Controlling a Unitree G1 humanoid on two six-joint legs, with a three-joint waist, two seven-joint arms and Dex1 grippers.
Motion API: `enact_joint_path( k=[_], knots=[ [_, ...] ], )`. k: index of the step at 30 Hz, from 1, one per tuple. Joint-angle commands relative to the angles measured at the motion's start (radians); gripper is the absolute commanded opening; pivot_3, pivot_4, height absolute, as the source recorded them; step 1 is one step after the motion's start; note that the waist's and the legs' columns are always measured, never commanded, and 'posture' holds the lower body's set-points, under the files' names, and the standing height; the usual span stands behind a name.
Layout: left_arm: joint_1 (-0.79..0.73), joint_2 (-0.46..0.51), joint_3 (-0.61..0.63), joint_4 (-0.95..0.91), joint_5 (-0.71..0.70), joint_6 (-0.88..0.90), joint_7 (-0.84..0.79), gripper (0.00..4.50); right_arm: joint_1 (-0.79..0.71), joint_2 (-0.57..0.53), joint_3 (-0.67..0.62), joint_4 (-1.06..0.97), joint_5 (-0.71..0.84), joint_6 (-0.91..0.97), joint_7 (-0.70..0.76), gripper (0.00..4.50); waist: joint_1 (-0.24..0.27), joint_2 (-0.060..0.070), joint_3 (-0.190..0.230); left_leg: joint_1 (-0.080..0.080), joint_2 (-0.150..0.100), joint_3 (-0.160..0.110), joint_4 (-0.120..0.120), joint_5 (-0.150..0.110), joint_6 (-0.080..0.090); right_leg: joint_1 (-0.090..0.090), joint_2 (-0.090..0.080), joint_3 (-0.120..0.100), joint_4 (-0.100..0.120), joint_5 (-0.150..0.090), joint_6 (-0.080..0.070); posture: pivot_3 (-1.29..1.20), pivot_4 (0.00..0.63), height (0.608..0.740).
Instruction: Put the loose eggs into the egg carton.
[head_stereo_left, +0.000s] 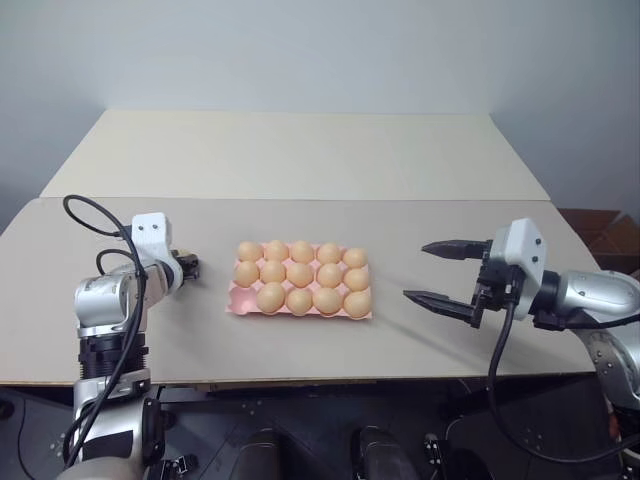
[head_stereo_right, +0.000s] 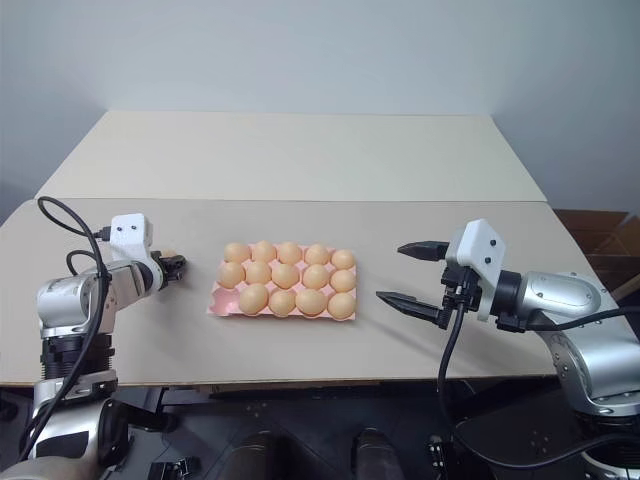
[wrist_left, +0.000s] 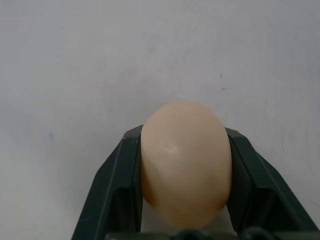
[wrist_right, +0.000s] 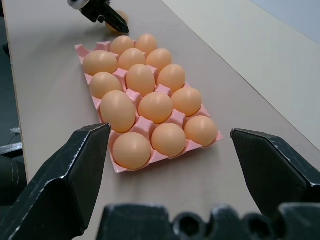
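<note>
Right now your one loose egg (wrist_left: 185, 162) sits clamped between the two dark fingers (wrist_left: 112, 192) of the left claw (head_stereo_left: 187, 266), which is clenched on it low over the tabletop (head_stereo_left: 300, 150); in the left wrist view the egg fills the gap between the pads, touching both. From the head camera that claw lies at about nine o'clock from the egg carton (head_stereo_left: 236, 302), just beside the carton's left edge but apart from it. The pink carton rests flat near the middle of the front tabletop, and you can count fourteen eggs (head_stereo_left: 300, 275) seated in its three rows of five cups; the right wrist view shows one cup bare at the corner nearest the left claw. Out at three o'clock from the carton, well apart from it, your right claw (head_stereo_left: 440, 272) hangs above the tabletop with its jaws spread wide and nothing between them, its black fingers (head_stereo_left: 452, 247) pointing toward the carton. A black cable (head_stereo_left: 95, 215) loops over the left arm.
</note>
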Motion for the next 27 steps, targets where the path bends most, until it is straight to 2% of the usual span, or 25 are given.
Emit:
enact_joint_path(
  k=[1, 4, 7, 11, 14, 19, 24, 26, 27],
  knots=[
    [0.039, 0.1, -0.061, -0.135, -0.014, -0.095, -0.166, 1.78, 0.005, -0.002, -0.044, -0.041, 0.017, -0.015, -0.013, 4.5, -0.002, 0.0, 0.0, 0.0, 0.0, 0.0, 0.0, 0.0, 0.0, 0.0, 0.0, 0.0, 0.0, 0.0, 0.0, 0.0, 0.15, 0.74],
    [0.134, 0.234, -0.103, -0.233, -0.034, -0.276, -0.419, 1.78, 0.014, 0.001, -0.043, -0.053, 0.017, -0.014, -0.024, 4.5, -0.008, 0.0, 0.0, 0.0, 0.001, 0.0, 0.0, 0.0, 0.0, -0.001, 0.0, 0.001, 0.0, 0.0, 0.0, 0.0, 0.15, 0.74],
    [0.211, 0.341, -0.109, -0.244, -0.075, -0.456, -0.688, 1.78, 0.025, 0.008, -0.042, -0.066, 0.018, -0.014, -0.036, 4.5, -0.008, 0.0, 0.0, 0.001, 0.001, 0.002, 0.0, 0.0, 0.0, -0.001, 0.0, 0.001, 0.0, -0.001, -0.002, 0.0, 0.15, 0.74],
    [0.249, 0.404, -0.15, -0.243, -0.114, -0.579, -0.93, 1.78, 0.042, 0.018, -0.043, -0.077, 0.012, -0.021, -0.052, 4.5, 0.001, 0.001, 0.0, 0.001, 0.001, 0.003, 0.0, 0.0, 0.0, 0.0, 0.0, 0.0, 0.0, -0.001, -0.002, 0.0, 0.15, 0.74],
    [0.24, 0.395, -0.193, -0.245, -0.12, -0.605, -0.998, 1.78, 0.052, 0.026, -0.049, -0.089, 0.013, -0.019, -0.069, 4.5, 0.005, 0.001, 0.0, 0.0, 0.001, 0.004, 0.0, 0.0, 0.0, 0.0, 0.0, 0.0, -0.001, -0.001, -0.002, 0.0, 0.15, 0.74],
    [0.252, 0.36, -0.275, -0.212, -0.053, -0.721, -1.035, 1.78, 0.079, 0.031, -0.057, -0.118, 0.017, -0.015, -0.086, 4.5, 0.003, 0.001, 0.0, -0.001, 0.001, 0.004, 0.0, 0.0, 0.001, -0.001, 0.0, 0.0, -0.002, -0.001, -0.001, 0.0, 0.15, 0.74],
    [0.219, 0.347, -0.294, -0.169, -0.034, -0.729, -1.047, 1.78, 0.094, 0.024, -0.076, -0.139, 0.029, -0.004, -0.098, 4.5, 0.0, 0.001, 0.0, 0.0, 0.001, 0.003, 0.0, 0.0, 0.001, 0.0, 0.001, 0.0, -0.001, -0.001, -0.001, 0.0, 0.15, 0.74],
    [0.215, 0.35, -0.293, -0.169, -0.029, -0.725, -1.05, 2.5, 0.098, 0.021, -0.079, -0.142, 0.032, -0.002, -0.102, 4.5, 0.001, 0.001, 0.0, 0.0, 0.001, 0.003, 0.0, 0.0, 0.001, -0.001, 0.001, 0.0, -0.001, -0.001, -0.001, 0.0, 0.15, 0.74],
    [0.215, 0.35, -0.291, -0.169, -0.028, -0.725, -1.051, 2.71, 0.099, 0.02, -0.079, -0.143, 0.032, -0.001, -0.103, 4.5, 0.001, 0.001, 0.0, 0.0, 0.001, 0.003, 0.0, 0.0, 0.001, 0.0, 0.001, 0.0, -0.001, -0.001, -0.001, 0.0, 0.15, 0.74]
  ],
)
